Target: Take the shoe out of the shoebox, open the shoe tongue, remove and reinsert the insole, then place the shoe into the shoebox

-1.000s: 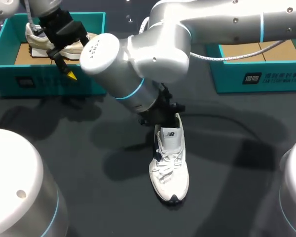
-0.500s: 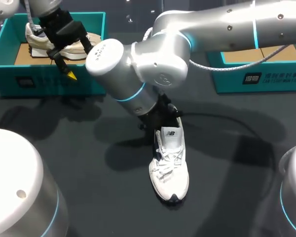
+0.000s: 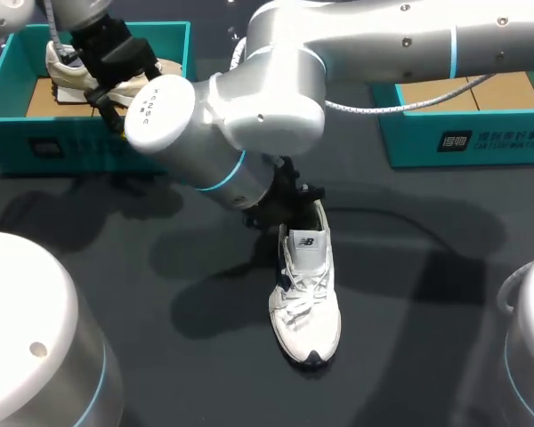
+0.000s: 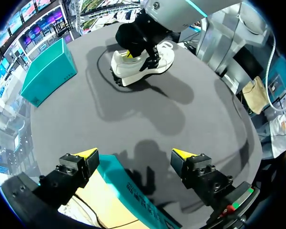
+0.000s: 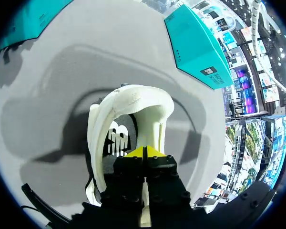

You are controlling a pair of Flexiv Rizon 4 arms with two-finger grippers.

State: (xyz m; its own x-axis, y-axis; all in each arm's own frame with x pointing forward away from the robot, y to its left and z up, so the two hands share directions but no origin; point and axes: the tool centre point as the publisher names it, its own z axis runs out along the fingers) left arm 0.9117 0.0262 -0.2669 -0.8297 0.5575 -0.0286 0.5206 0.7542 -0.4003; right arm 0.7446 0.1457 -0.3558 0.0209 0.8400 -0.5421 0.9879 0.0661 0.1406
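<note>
Shoe [image 3: 307, 294] mid tabletop [image 3: 409, 356], well apart from left shoebox [image 3: 89, 151] and right shoebox [image 3: 409, 142]; bare surface round toe. Right claw [image 5: 144, 152] pinched closed at heel; left claw [image 4: 133, 155] spread above left shoebox edge. Right arm [image 3: 231, 116] swung leftward.

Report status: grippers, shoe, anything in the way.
Left gripper open over box edge. Right gripper shut on insole inside white shoe, on table. Beige shoe in box.

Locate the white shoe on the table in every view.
Head view: white shoe near the middle.
Left wrist view: the shoe lies far ahead of the left gripper.
Right wrist view: the shoe sits directly at the right gripper.
Shared landmark: right gripper at the shoe's heel.
</note>
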